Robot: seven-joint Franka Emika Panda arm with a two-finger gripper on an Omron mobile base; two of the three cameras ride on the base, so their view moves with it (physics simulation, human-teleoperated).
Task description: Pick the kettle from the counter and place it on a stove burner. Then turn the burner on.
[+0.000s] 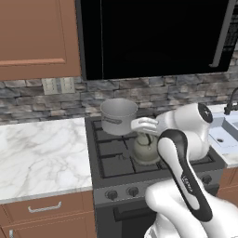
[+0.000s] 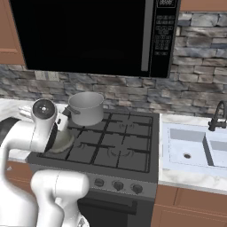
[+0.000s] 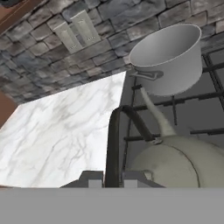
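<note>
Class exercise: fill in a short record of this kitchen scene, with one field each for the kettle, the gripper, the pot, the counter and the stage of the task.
kettle: grey-green kettle, over a front burner of the cooktop; whether it rests on the grate cannot be told
gripper: gripper shut on the kettle's black wire handle
pot: steel pot on the rear burner behind the kettle, empty
counter: white marble counter left of the stove
task stage: kettle off the counter, not yet released
</note>
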